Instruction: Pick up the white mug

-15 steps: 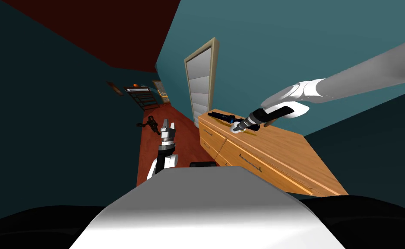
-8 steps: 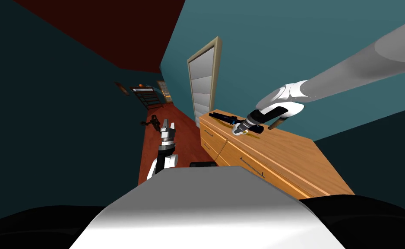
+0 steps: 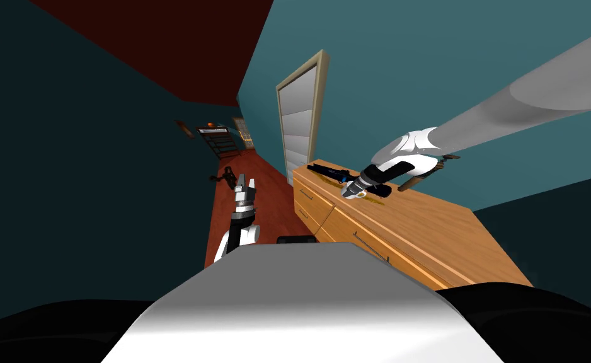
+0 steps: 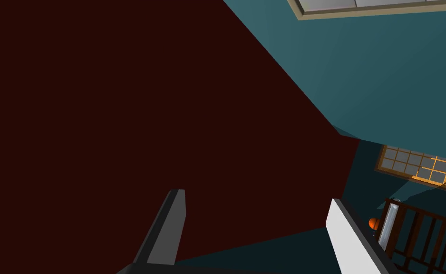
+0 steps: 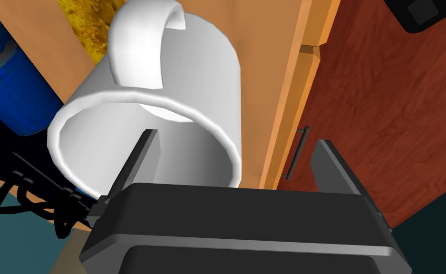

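The white mug (image 3: 353,191) stands on the wooden dresser (image 3: 433,236), on a yellow patch near its front edge. In the right wrist view the mug (image 5: 193,62) is close up, rim toward the hand and handle on its far side. My right gripper (image 5: 237,136) is open and straddles the mug's wall, one finger (image 5: 141,157) inside the cup and the other (image 5: 329,164) outside it. In the head view the right gripper (image 3: 352,187) sits right at the mug. My left gripper (image 3: 245,186) hangs open over the floor, holding nothing, as the left wrist view (image 4: 255,195) also shows.
A black and blue object (image 3: 327,171) lies on the dresser just beyond the mug, and a brown handle (image 3: 414,180) lies behind my right wrist. Drawer handles (image 5: 295,152) face the red wooden floor (image 3: 250,170). A white door (image 3: 299,123) stands past the dresser.
My head view has shifted slightly. My right forearm has swung higher while the gripper stays at the mug, uncovering the brown handle behind the wrist. The left arm has not moved.
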Robot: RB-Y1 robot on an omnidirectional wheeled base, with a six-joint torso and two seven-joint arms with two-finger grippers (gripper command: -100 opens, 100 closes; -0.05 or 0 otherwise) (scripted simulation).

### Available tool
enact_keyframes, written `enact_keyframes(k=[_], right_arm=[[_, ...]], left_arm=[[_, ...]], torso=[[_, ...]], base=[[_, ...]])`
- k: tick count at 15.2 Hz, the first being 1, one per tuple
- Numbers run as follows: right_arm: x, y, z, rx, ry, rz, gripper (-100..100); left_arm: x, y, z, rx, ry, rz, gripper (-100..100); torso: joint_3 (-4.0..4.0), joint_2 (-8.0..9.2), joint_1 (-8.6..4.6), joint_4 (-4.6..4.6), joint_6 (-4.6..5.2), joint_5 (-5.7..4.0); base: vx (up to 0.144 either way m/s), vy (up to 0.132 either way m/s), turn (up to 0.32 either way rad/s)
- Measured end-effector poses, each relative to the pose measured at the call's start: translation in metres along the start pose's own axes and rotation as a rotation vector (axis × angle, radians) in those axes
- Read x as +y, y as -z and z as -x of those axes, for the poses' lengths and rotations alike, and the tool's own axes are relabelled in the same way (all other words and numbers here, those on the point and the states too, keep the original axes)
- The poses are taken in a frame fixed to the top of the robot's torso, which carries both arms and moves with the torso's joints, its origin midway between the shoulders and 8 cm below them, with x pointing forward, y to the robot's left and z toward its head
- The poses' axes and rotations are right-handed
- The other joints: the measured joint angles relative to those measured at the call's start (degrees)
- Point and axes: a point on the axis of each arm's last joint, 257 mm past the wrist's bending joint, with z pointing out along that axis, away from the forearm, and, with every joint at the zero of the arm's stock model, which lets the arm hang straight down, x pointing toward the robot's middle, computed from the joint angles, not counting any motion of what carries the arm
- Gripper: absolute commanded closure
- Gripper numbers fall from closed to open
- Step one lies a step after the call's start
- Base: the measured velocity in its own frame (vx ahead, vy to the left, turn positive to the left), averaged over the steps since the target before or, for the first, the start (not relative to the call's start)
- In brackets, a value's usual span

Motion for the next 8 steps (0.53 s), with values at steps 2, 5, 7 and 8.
enact_keyframes(k=[2, 5, 7, 8], right_arm=[[-0.0001, 0.0, 0.0001, 0.0, 0.0, 0.0, 100], [-0.0011, 0.0005, 0.0007, -0.002, -0.002, -0.003, 100], [0.0023, 0.0061, 0.0046, -0.001, 0.005, -0.001, 100], [0.0031, 0.009, 0.0078, 0.0, 0.008, 0.001, 100]], left_arm=[[0.0, 0.0, 0.0, 0.0, 0.0, 0.0, 0], [0.0, 0.0, 0.0, 0.0, 0.0, 0.0, 0], [0.0, 0.0, 0.0, 0.0, 0.0, 0.0, 0], [0.0, 0.0, 0.0, 0.0, 0.0, 0.0, 0]], torso=[[0.01, 0.01, -0.05, 0.01, 0.0, -0.01], [-0.01, 0.02, 0.01, -0.04, -0.03, -0.01], [0.03, 0.08, -0.03, -0.01, -0.02, 0.01], [0.04, 0.08, -0.04, 0.0, -0.04, 0.02]], base=[[0.0, 0.0, 0.0], [-0.001, -0.005, -0.017], [-0.003, -0.029, -0.069], [0.001, -0.019, -0.014]])
